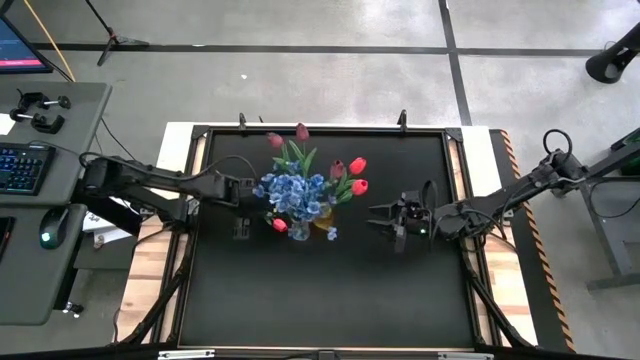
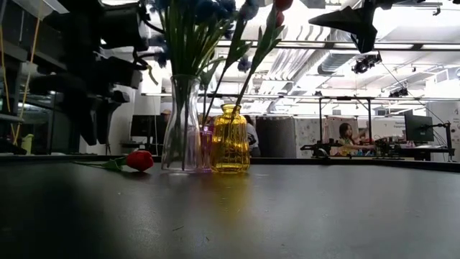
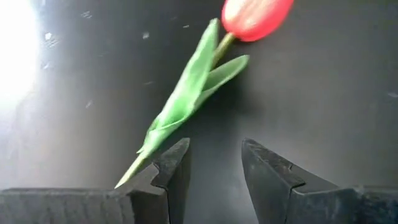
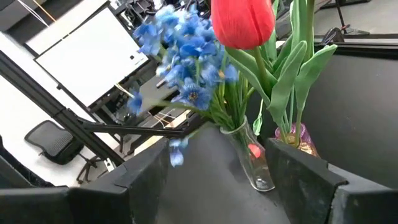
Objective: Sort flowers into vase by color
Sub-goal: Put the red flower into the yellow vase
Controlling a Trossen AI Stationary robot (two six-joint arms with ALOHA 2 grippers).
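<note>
One red tulip (image 3: 256, 17) lies flat on the black counter (image 1: 330, 290), just left of the clear vase (image 2: 180, 126), bloom toward the vase, stem pointing away toward the left arm. Left gripper (image 3: 214, 163) sits low over the stem end; its jaws stand spread with bare counter between them. The stem tip runs beside the outer face of one finger (image 3: 173, 168), not inside the gap; contact cannot be told. Nothing pinched. Blue blossoms (image 1: 292, 193) fill the clear vase. Red tulips (image 1: 357, 176) and maroon tulips (image 1: 301, 132) stand up from the vases near the counter's middle; a yellow vase (image 2: 230, 139) stands touching or just beside the clear one. Right gripper (image 1: 385, 222) hangs above the counter right of the vases, jaws spread, empty.
</note>
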